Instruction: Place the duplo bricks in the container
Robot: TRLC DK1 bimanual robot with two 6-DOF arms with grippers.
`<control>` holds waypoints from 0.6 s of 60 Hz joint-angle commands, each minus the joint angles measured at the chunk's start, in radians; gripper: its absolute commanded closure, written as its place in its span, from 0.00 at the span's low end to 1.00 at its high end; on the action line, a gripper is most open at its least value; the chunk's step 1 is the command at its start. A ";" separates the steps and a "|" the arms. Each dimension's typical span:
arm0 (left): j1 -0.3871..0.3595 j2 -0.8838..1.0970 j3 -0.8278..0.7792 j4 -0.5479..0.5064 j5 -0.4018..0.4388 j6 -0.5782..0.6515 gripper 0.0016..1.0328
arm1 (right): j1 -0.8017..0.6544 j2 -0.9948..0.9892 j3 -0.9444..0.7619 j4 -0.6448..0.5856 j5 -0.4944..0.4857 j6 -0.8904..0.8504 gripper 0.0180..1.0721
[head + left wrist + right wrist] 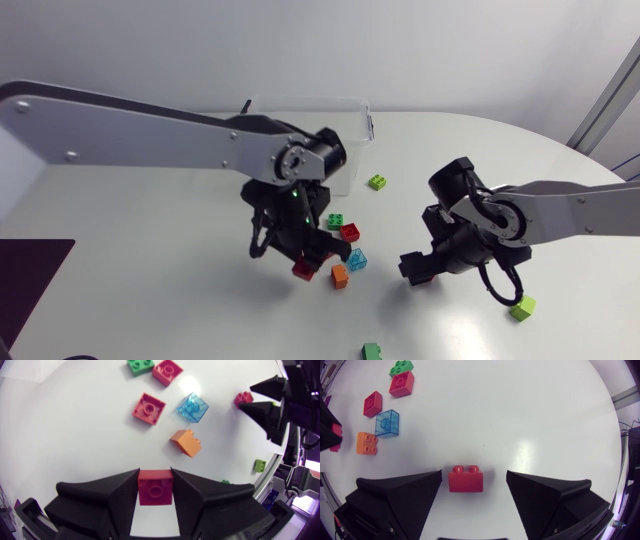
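Observation:
My left gripper (155, 476) is shut on a red duplo brick (155, 489), both fingers pressing its sides; in the head view it hangs low over the table (303, 264). A second red brick (465, 480) lies between the fingers of my right gripper (474, 478), which stands open with a gap on each side. Ahead of the left gripper lie loose bricks: orange (186, 442), clear blue (193, 408), red (149, 408), another red (167, 371) and green (140, 365). The clear container (345, 112) stands at the back, behind the left arm.
A lime brick (378, 182) lies near the container. Another lime brick (521, 308) sits by the right arm, and a green one (372, 351) lies at the front edge. The two grippers are close, with the loose cluster between them.

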 commanded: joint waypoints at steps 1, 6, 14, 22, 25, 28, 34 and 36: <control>0.028 -0.102 0.003 0.002 -0.007 0.000 0.78 | 0.009 0.020 -0.029 0.016 0.010 0.024 0.22; 0.052 -0.154 0.045 0.002 -0.031 0.017 0.78 | 0.010 0.029 -0.024 0.018 0.010 0.024 0.27; 0.094 -0.220 0.095 0.047 -0.073 0.040 0.78 | 0.018 0.044 -0.024 0.033 0.011 0.024 0.39; 0.121 -0.251 0.122 0.116 -0.108 0.066 0.78 | 0.018 0.041 -0.026 0.051 0.011 0.019 0.60; 0.134 -0.256 0.125 0.148 -0.116 0.074 0.78 | 0.016 0.038 -0.029 0.065 0.010 0.015 0.66; 0.150 -0.256 0.125 0.180 -0.116 0.076 0.78 | 0.016 0.037 -0.029 0.067 0.010 0.012 0.68; 0.181 -0.242 0.129 0.237 -0.116 0.076 0.78 | 0.024 0.020 -0.029 0.060 0.010 0.012 0.73; 0.193 -0.233 0.128 0.262 -0.116 0.076 0.78 | 0.025 0.007 -0.031 0.059 0.010 0.010 0.74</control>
